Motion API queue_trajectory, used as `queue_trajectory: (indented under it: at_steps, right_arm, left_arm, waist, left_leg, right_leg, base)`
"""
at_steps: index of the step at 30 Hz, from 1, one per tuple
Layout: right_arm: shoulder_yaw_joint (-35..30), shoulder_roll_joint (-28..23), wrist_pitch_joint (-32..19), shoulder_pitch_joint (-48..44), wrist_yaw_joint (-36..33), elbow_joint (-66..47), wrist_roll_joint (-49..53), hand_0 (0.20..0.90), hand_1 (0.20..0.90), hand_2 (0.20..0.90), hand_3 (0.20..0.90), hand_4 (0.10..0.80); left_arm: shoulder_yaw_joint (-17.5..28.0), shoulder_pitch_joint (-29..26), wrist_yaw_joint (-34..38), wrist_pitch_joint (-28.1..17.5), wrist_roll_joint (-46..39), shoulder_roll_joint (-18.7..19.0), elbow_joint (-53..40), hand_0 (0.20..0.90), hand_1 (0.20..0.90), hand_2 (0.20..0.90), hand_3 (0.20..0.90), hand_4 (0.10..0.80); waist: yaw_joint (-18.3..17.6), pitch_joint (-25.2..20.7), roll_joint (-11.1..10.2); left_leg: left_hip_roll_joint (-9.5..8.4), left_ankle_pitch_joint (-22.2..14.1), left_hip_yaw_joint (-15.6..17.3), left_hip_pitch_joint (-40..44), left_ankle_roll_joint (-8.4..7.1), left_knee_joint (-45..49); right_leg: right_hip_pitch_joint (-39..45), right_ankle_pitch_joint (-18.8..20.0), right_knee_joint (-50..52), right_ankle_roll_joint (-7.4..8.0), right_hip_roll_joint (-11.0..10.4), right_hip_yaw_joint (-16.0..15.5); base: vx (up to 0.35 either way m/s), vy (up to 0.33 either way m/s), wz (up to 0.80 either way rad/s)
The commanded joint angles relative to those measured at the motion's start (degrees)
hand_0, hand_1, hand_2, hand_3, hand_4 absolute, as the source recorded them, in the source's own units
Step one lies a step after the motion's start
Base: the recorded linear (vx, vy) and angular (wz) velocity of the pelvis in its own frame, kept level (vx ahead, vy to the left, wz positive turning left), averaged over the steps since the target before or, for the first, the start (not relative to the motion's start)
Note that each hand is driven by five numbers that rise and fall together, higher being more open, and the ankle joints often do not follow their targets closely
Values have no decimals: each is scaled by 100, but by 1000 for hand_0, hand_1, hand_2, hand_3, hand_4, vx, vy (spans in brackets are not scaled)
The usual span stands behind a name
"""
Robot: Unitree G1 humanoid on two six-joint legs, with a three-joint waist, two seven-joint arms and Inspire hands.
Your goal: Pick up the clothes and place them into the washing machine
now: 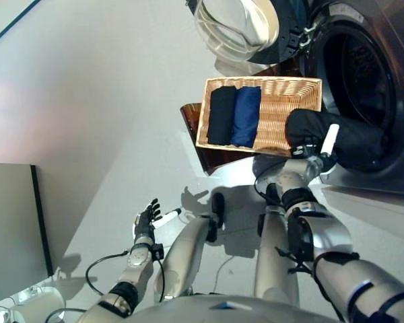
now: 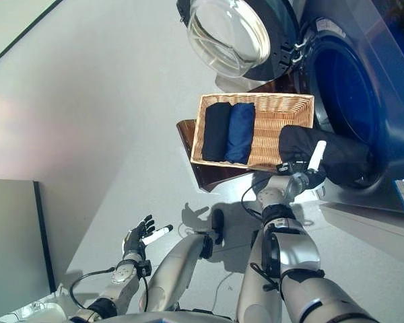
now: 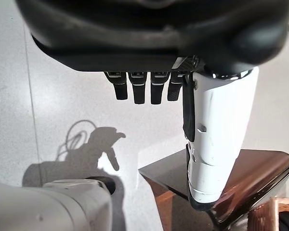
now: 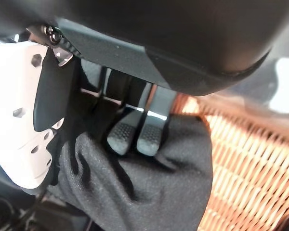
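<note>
A wicker basket (image 1: 283,108) rests on a low dark brown box (image 1: 200,145) beside the washing machine (image 1: 363,81), whose round door (image 1: 236,27) stands open. Folded in the basket lie a black garment (image 1: 221,114) and a blue garment (image 1: 246,116). My right hand (image 1: 313,153) is shut on a black garment (image 1: 337,138) and holds it between the basket's right end and the drum opening; the cloth also shows in the right wrist view (image 4: 149,187), pinched between fingers (image 4: 135,132) and thumb. My left hand (image 1: 147,219) hangs open and empty over the floor at lower left.
A grey cabinet (image 1: 13,229) stands at the left edge. Pale floor (image 1: 87,101) spreads to the left of the basket and the box. The brown box's corner shows in the left wrist view (image 3: 250,173).
</note>
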Motion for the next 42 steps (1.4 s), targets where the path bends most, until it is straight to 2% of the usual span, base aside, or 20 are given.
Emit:
queue_trajectory:
  at_steps: [1, 2, 3, 7, 8, 9, 11, 14, 15, 16, 18, 30, 33, 34, 35, 39, 40, 42]
  right_arm:
    - [328, -563, -174, -636, 281, -80, -476, 200, 200, 200, 200, 300]
    - [354, -897, -105, -889, 226, -18, -600, 200, 200, 200, 200, 300]
    - [355, -913, -99, -905, 225, -4, -600, 200, 200, 200, 200, 300]
    - [451, -1979, -208, -1681, -41, -190, -883, 200, 200, 200, 200, 300]
    - [606, -2626, -262, -2048, -237, -274, -1122, 200, 200, 200, 200, 300]
    - [630, -2651, -255, -2087, -260, -256, -1139, 200, 200, 200, 200, 300]
    - [998, -3333, -203, -2562, -546, -322, -1534, 200, 200, 200, 200, 300]
    - [1468, -4075, -241, -3103, -811, -927, -1985, 200, 200, 200, 200, 300]
    - [1518, -4244, -239, -3183, -828, -990, -2024, 436, 436, 436, 436, 469]
    - [1625, -4307, -204, -3263, -903, -906, -2090, 900, 900, 900, 900, 800]
    - [1747, -4252, -80, -3245, -816, -815, -2069, 900, 900, 900, 900, 800]
    - [1266, -3154, 388, -2284, -154, 423, -1698, 900, 900, 900, 900, 800]
    - [1152, -2825, 473, -1943, -19, 544, -1622, 900, 900, 900, 900, 800]
    - [1032, -2575, 526, -1698, 106, 563, -1509, 900, 900, 900, 900, 800]
    - [1012, -2563, 524, -1669, 113, 548, -1504, 900, 900, 900, 900, 800]
    - [860, -1895, 695, -994, 316, 804, -1408, 900, 900, 900, 900, 800]
    - [781, -1511, 723, -646, 422, 794, -1315, 900, 900, 900, 900, 800]
    - [812, -1379, 779, -541, 480, 809, -1313, 900, 900, 900, 900, 800]
  left_arm:
    - [-44, 136, -29, -283, -193, 197, 28, 900, 900, 900, 900, 800]
    - [-31, 188, -70, -293, -221, 222, -8, 900, 900, 900, 900, 800]
    - [-35, 181, -71, -293, -223, 216, -9, 900, 900, 900, 900, 800]
    - [37, 210, -113, -340, -264, 303, -67, 900, 900, 900, 900, 800]
    - [40, 283, -140, -350, -224, 372, -89, 900, 900, 900, 900, 800]
    - [33, 270, -139, -348, -224, 353, -92, 900, 900, 900, 900, 800]
    - [76, 337, -149, -376, -213, 420, -130, 900, 900, 900, 900, 800]
    - [202, 457, -144, -400, -232, 498, -221, 900, 900, 900, 900, 800]
    - [203, 500, -146, -414, -219, 519, -249, 900, 900, 900, 900, 800]
    - [213, 503, -144, -407, -246, 515, -250, 900, 900, 900, 900, 800]
    - [196, 468, -137, -383, -239, 488, -185, 900, 900, 900, 900, 800]
    - [108, 283, -233, -366, -351, 256, 58, 900, 900, 900, 900, 800]
    - [137, 215, -236, -338, -315, 229, 222, 900, 900, 900, 900, 800]
    - [150, 183, -228, -324, -280, 218, 302, 900, 900, 900, 900, 800]
    - [149, 187, -227, -328, -276, 231, 309, 900, 900, 900, 900, 800]
    - [213, 101, -232, -271, -165, 227, 495, 900, 900, 900, 900, 800]
    - [238, 92, -216, -272, -103, 216, 561, 900, 900, 900, 900, 800]
    - [269, 79, -227, -258, -81, 232, 584, 900, 900, 900, 900, 800]
  waist:
    - [105, -358, -55]
    - [149, -412, -17]
    - [147, -403, -7]
    - [249, -502, 99]
    - [282, -561, 105]
    - [287, -555, 127]
    - [307, -603, 162]
    - [262, -631, 218]
    - [250, -645, 229]
    - [243, -659, 233]
    - [179, -649, 257]
    - [170, -638, 361]
    - [173, -600, 301]
    - [166, -572, 243]
    - [161, -578, 233]
    - [165, -571, 23]
    - [157, -563, -89]
    - [154, -574, -146]
  left_leg:
    - [-34, -43, -184, 182, -83, -339]
    - [-27, 35, -212, 266, -141, -500]
    - [-28, 48, -219, 279, -143, -521]
    - [-44, 280, -285, 452, -266, -974]
    - [-42, 343, -295, 476, -296, -1059]
    - [-41, 350, -298, 477, -297, -1071]
    - [-46, 402, -302, 508, -338, -1182]
    - [-68, 494, -292, 546, -389, -1321]
    - [-67, 531, -292, 565, -405, -1376]
    - [-81, 551, -292, 594, -413, -1427]
    - [-81, 603, -270, 661, -428, -1485]
    - [-64, 752, -233, 754, -429, -1615]
    - [-64, 749, -253, 819, -431, -1629]
    - [-63, 808, -259, 828, -428, -1659]
    - [-63, 818, -266, 833, -429, -1667]
    - [-42, 819, -313, 966, -419, -1745]
    - [-34, 844, -340, 1025, -423, -1797]
    - [-29, 900, -357, 1029, -418, -1837]
  right_leg:
    - [668, -608, -149, -175, 247, -219]
    - [735, -573, -242, -159, 220, -248]
    - [748, -565, -256, -159, 218, -254]
    - [837, -484, -530, -117, 153, -330]
    - [857, -463, -576, -101, 135, -353]
    - [856, -459, -582, -101, 136, -356]
    - [861, -438, -614, -81, 114, -370]
    - [815, -398, -613, -71, 74, -367]
    - [824, -410, -622, -62, 53, -374]
    - [833, -398, -649, -65, 40, -378]
    - [891, -356, -687, -62, 21, -385]
    - [1190, -98, -1095, -48, -7, -479]
    - [1312, -97, -1138, -47, -23, -529]
    - [1376, -20, -1238, -42, -34, -582]
    - [1390, -6, -1260, -42, -35, -591]
    - [1649, 48, -1451, -15, -69, -710]
    - [1777, 99, -1571, -8, -87, -769]
    - [1809, 168, -1654, -5, -94, -809]
  base:
    - [88, -34, 2]
    - [88, -35, 3]
    - [49, -33, 9]
    - [33, -13, 11]
    - [19, -24, 22]
    - [13, -30, 26]
    - [13, -2, 15]
    - [2, 22, 5]
    - [4, 45, 3]
    - [18, 32, 3]
    - [11, 7, 7]
    - [-27, 2, -2]
    - [-26, -28, 10]
    - [-48, -36, 11]
    - [-34, -43, 12]
    - [22, -40, 15]
    - [24, -47, 17]
    - [-6, -23, 10]
